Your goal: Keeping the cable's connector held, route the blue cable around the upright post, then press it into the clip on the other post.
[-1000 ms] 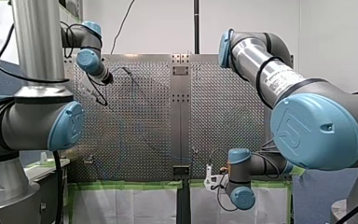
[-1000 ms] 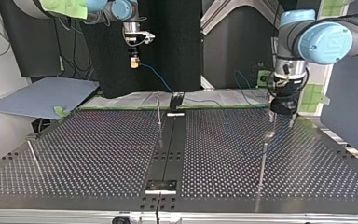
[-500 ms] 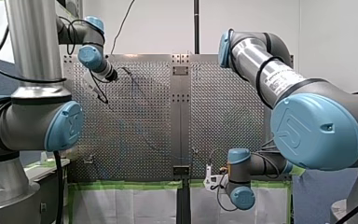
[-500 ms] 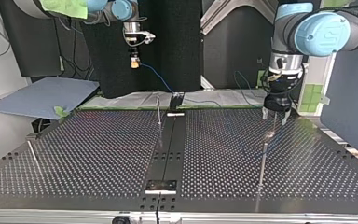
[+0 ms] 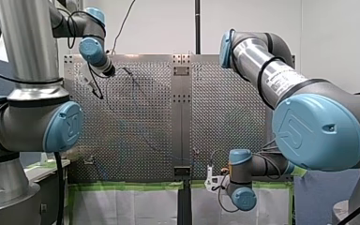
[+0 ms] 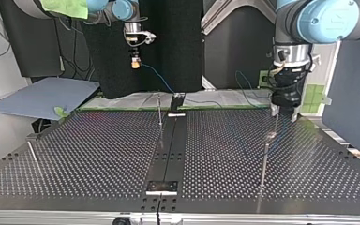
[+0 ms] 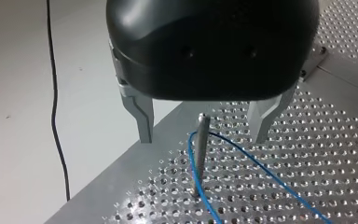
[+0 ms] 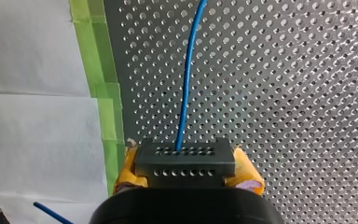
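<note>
In the left wrist view my left gripper is open. Its metal fingers straddle the top of an upright post from above, with a gap on each side. The blue cable bends around that post and runs off across the perforated plate. In the top view the same gripper hangs over the post at the right. My right gripper is shut with its yellow pads on the grey connector; the cable leaves it ahead. It shows high at the top view's left.
A second thin post stands beside the dark centre strip. A third post leans near the plate's left edge in the top view. Green tape and white sheets line the plate's edge near my right gripper.
My left gripper has risen off the post at the top view's right and turned about its axis. My right gripper with the connector has stayed put.
</note>
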Robot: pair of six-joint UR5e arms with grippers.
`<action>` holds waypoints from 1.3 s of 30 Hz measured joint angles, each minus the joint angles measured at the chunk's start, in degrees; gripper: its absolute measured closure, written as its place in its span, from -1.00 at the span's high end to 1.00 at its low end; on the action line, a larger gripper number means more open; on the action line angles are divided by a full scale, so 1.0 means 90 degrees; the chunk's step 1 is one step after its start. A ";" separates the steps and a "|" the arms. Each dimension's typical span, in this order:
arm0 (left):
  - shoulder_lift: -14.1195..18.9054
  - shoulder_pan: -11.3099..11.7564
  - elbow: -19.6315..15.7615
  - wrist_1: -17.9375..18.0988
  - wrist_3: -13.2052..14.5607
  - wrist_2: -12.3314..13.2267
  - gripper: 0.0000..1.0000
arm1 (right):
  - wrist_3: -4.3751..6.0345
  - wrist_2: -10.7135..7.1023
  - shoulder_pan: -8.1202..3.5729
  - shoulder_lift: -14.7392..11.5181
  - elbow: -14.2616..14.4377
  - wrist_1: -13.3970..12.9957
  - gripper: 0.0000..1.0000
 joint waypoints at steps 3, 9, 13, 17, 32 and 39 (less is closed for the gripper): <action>0.0000 -0.0069 0.0142 -0.0128 0.0190 -0.0177 0.97 | 0.0000 0.0000 -0.0001 0.0000 0.0000 0.0003 -1.00; 0.0001 -0.0202 0.0490 -0.0271 0.0579 -0.0290 0.97 | 0.0000 0.0000 -0.0001 0.0000 0.0000 0.0004 -1.00; 0.0001 -0.0281 0.0751 -0.0338 0.0843 -0.0181 0.97 | 0.0000 0.0000 -0.0001 0.0000 0.0000 0.0002 -1.00; -0.0054 -0.0356 0.0992 -0.0504 0.1086 -0.0045 0.97 | 0.0000 0.0000 -0.0007 0.0000 -0.0003 -0.0008 -1.00; -0.0319 -0.0717 0.1566 -0.1243 0.2042 -0.0816 0.97 | 0.0000 0.0000 -0.0011 0.0000 -0.0011 0.0005 -1.00; -0.0483 -0.0943 0.1569 -0.1317 0.2504 -0.0948 0.97 | 0.0000 0.0000 -0.0011 0.0000 -0.0011 0.0003 -1.00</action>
